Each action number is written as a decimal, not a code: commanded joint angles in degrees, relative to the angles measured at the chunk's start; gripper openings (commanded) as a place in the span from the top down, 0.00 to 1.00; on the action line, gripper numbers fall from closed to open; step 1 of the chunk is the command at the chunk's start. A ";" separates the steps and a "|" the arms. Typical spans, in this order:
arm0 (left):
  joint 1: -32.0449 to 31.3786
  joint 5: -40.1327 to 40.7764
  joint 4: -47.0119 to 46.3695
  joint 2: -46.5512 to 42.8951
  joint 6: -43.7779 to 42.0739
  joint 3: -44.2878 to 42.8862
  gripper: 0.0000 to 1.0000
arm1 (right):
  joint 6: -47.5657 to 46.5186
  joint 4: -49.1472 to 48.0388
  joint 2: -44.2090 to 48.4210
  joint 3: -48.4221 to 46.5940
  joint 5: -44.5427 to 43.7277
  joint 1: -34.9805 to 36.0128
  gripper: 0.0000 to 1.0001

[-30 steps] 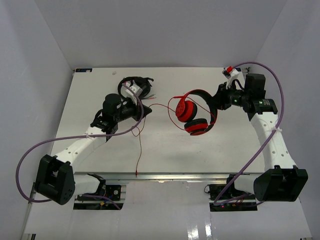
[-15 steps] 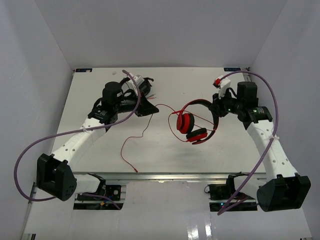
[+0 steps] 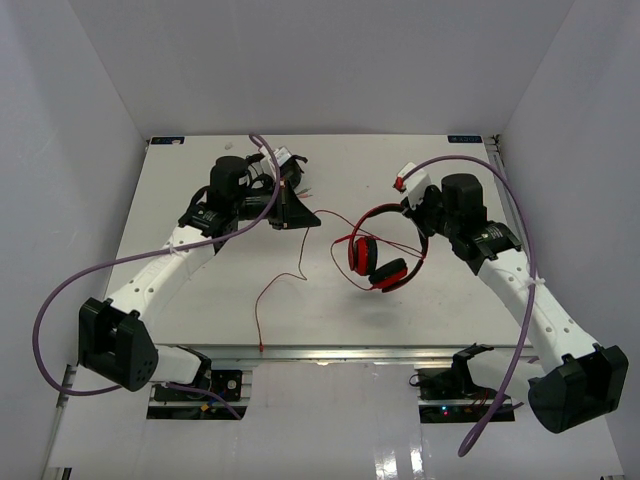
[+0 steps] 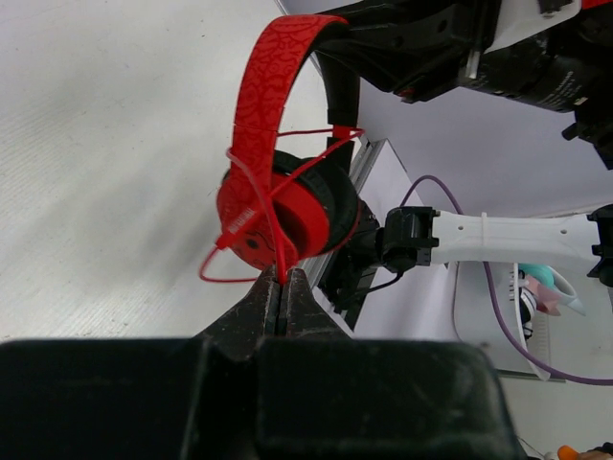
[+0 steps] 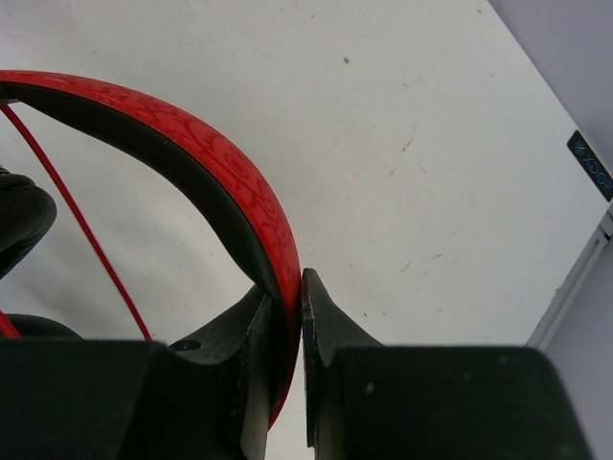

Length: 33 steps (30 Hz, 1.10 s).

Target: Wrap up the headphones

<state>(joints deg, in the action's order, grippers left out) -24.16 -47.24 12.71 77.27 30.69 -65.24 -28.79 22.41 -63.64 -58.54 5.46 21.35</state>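
Note:
The red headphones (image 3: pixel 376 262) hang above the table's middle, earcups down, with my right gripper (image 3: pixel 421 214) shut on their headband (image 5: pixel 230 158). In the right wrist view my right gripper (image 5: pixel 293 287) pinches the red band, black padding on its inner side. The thin red cable (image 3: pixel 300 262) crosses the headband and earcups (image 4: pixel 278 206) in loops. Its loose end trails to the table's near edge (image 3: pixel 262 346). My left gripper (image 3: pixel 312 221) is shut on the cable just left of the headphones. From the left wrist, my left gripper (image 4: pixel 284 280) clamps the cable right below an earcup.
Black headphones (image 3: pixel 292 166) lie at the back, mostly hidden behind my left wrist. Purple arm cables (image 3: pixel 60 300) arc on both sides. A metal rail (image 3: pixel 340 352) runs along the table's near edge. White walls close in the left, back and right.
My right gripper has lowered the headphones a little, turning them. My left gripper has risen and moved slightly right with the cable, and the loose end swung.

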 commanded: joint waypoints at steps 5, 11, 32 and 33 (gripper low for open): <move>0.17 -1.56 1.44 -1.45 3.95 -3.75 1.00 | 2.86 -8.86 -0.45 0.49 -7.92 0.54 0.92; 0.17 1.25 2.77 -1.12 5.06 -4.71 1.00 | 5.74 -9.09 -1.71 -0.11 -7.85 0.54 0.92; -0.76 3.42 3.28 2.81 16.59 -12.34 1.00 | 14.91 -10.13 -4.73 0.42 -6.05 0.54 0.92; -1.34 3.58 3.28 3.23 16.90 -12.60 1.00 | 16.07 -9.87 -5.78 -0.05 -5.21 0.54 0.92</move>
<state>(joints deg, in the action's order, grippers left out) -24.32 -42.80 16.64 79.03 44.14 -75.09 -20.66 15.44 -67.28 -56.23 -2.77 21.82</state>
